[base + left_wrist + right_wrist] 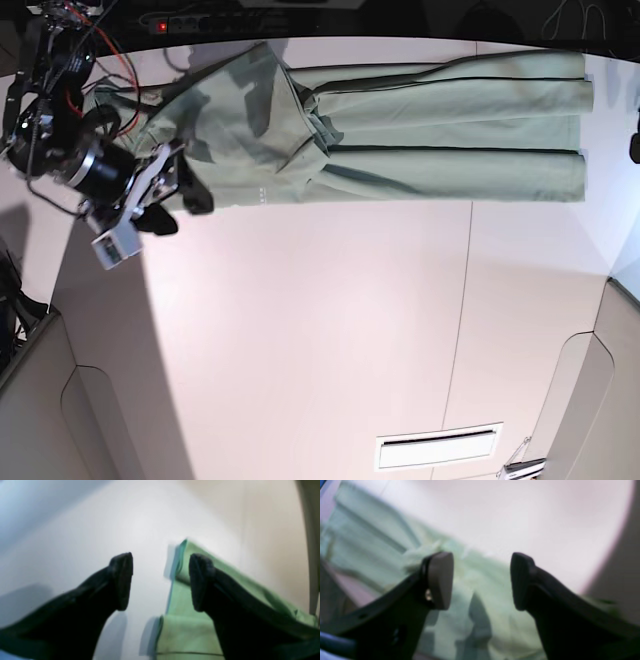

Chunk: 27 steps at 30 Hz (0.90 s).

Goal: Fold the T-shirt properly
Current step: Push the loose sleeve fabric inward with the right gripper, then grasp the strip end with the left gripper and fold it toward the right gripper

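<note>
The T-shirt (450, 130) is pale sage green with darker trim and lies folded into a long band across the far side of the white table (320, 320). Its left end is bunched and creased. In the base view my right gripper (180, 208) hovers at that bunched left end. In the right wrist view my right gripper (482, 580) is open above the crumpled T-shirt (370, 545), holding nothing. In the left wrist view my left gripper (161, 581) is open beside a trimmed corner of the T-shirt (185, 630). One finger (200, 580) is over the cloth, the other over bare table.
A power strip (200, 20) sits behind the right arm at the far left, and red cables are on the arm itself. A white slotted vent (437, 447) is set into the table near the front. Only a dark bit of the left arm (635, 145) shows at the right edge.
</note>
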Motion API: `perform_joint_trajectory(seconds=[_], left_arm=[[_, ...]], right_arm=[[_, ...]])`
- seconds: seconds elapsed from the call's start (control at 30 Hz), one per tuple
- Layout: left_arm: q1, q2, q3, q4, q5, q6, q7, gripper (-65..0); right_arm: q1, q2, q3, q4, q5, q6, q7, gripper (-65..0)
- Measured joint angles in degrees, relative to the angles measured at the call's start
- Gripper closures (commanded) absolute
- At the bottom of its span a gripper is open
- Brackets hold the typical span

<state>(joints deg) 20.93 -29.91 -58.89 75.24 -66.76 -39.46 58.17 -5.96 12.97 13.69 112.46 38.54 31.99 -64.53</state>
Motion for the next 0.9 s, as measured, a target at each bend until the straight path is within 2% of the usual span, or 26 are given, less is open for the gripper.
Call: perform_joint_trajectory(seconds=[0.2, 0.27, 0.43, 0.6, 0.67, 0.8, 0.9], left_arm=[[0.0, 3.85, 0.11, 0.0, 0.24, 0.0, -1.73, -38.0], [0.0, 4.61, 0.92, 0.0, 3.32, 0.0, -3.82, -38.0], [0.02, 4.66, 7.15, -0.68, 7.63, 0.02, -6.91, -38.0], [-0.04, 4.63, 12.33, -0.98, 14.1, -0.02, -14.88, -38.0], [-0.09, 4.48, 13.05, -1.46, 15.54, -0.04, -16.33, -38.0], [-1.42, 4.24, 13.07, -4.33, 15.3, -0.33, -17.14, -38.0], [-1.44, 4.52, 12.94, -6.47, 12.15, -0.33, -16.46, -38.0]], right_arm=[[1.99, 0.02, 4.09, 0.04, -0.04, -0.02, 0.09, -35.6], [1.86, -0.02, 4.24, 0.02, -0.15, -0.02, 0.0, -35.6], [1.86, -0.13, 4.26, 0.02, -0.2, -0.02, 0.02, -35.6], [1.86, -0.13, 4.28, 0.04, -0.17, -0.02, 0.02, -35.6], [1.86, -0.13, 4.28, 0.02, -0.22, -0.02, 0.02, -35.6], [1.86, -0.13, 4.28, 0.04, -0.2, -0.02, 0.02, -35.6], [1.88, -0.13, 4.28, 0.02, -0.2, -0.02, 0.02, -35.6]])
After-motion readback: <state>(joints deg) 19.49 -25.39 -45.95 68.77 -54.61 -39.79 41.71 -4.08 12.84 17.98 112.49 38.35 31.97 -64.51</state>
